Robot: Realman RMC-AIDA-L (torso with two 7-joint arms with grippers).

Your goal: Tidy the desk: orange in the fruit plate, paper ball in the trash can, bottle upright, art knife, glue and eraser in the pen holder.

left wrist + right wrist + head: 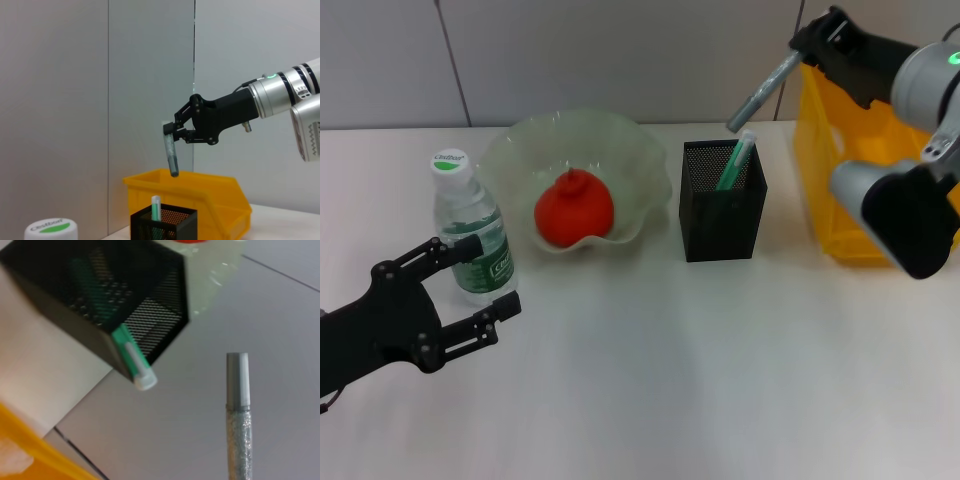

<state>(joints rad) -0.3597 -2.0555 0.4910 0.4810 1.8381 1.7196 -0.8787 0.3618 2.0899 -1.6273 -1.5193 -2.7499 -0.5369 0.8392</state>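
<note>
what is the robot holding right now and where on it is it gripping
The right tool holds the glue by its upper end, above the pen holder. The left tool holds nothing.

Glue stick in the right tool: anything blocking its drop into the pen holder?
Nothing visible blocks it. The art knife leans in the pen holder, leaving open space. The right tool holds the glue above, behind the opening.

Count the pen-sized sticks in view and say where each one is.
2. The art knife stands in the pen holder; the glue hangs in the right hand above it. The holder could hide more.
</note>
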